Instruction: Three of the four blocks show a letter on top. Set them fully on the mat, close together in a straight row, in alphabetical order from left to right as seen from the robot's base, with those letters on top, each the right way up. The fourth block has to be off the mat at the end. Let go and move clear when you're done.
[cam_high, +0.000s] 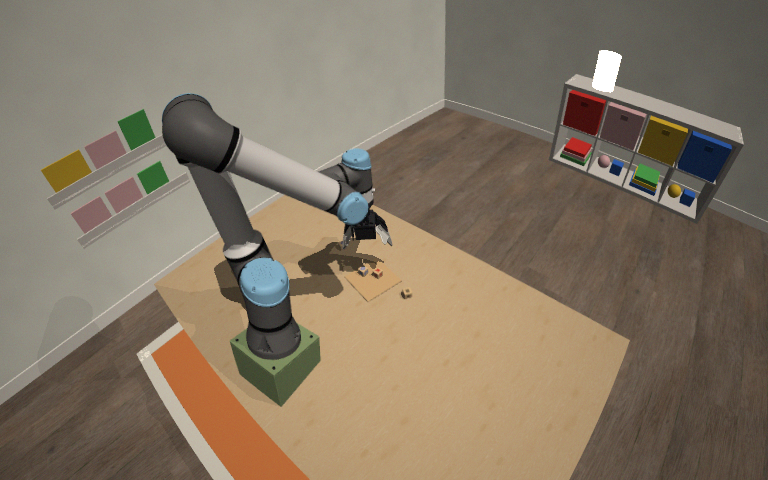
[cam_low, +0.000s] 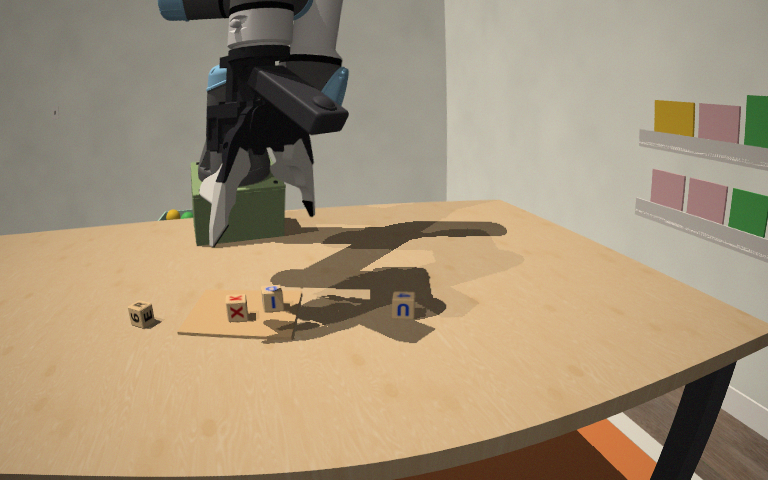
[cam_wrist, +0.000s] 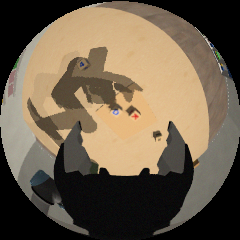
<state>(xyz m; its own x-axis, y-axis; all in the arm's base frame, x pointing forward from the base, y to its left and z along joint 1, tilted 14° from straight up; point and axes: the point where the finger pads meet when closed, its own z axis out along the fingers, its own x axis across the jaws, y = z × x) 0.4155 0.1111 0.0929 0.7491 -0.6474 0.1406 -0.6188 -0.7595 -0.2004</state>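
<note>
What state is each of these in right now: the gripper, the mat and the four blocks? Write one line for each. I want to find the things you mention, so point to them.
Gripper (cam_high: 367, 243) (cam_low: 262, 226) (cam_wrist: 124, 121): open, raised above the table.
Mat (cam_high: 370, 291) (cam_low: 198, 325) (cam_wrist: 127, 131): flat on the table, bearing two blocks.
Red X block (cam_high: 377, 273) (cam_low: 236, 309) (cam_wrist: 135, 116): on the mat.
Block with blue bar (cam_high: 363, 271) (cam_low: 272, 300) (cam_wrist: 116, 112): on the mat.
Black-marked block (cam_high: 406, 293) (cam_low: 141, 314) (cam_wrist: 157, 135): off the mat.
Blue-marked block (cam_low: 403, 305) (cam_wrist: 83, 64): off the mat.

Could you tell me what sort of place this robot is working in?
Probably a playroom or children's classroom: low shelving with coloured bins, lettered blocks on the table, and coloured panels on wall ledges.
</note>
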